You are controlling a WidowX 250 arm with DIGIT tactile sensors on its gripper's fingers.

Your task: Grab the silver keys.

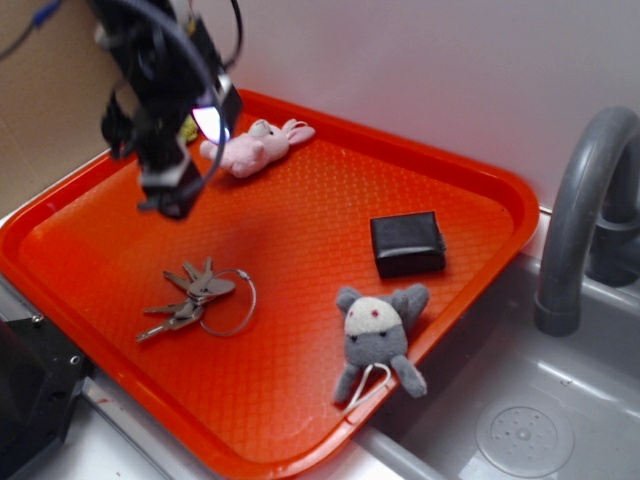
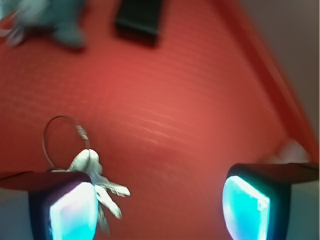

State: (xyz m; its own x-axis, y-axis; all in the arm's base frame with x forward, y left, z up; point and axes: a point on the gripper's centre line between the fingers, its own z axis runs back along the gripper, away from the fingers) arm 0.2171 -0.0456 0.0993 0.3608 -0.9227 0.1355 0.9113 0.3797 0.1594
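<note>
The silver keys [image 1: 195,298] lie flat on the red tray [image 1: 300,230], in the lower left part of the exterior frame, fanned out from a thin wire ring [image 1: 235,303] that points toward the middle of the tray. In the wrist view the keys [image 2: 95,175] show at the lower left, just beside the left fingertip. The gripper [image 1: 170,195] hangs above the tray in the upper left of the frame, apart from the keys, its jaws spread wide and holding nothing. A pink plush rabbit [image 1: 255,147] lies near the tray's far edge. A black box [image 1: 407,243] sits right of centre, and a grey plush mouse [image 1: 380,335] rests at the tray's near right rim. A grey faucet [image 1: 585,210] stands at the right.
</note>
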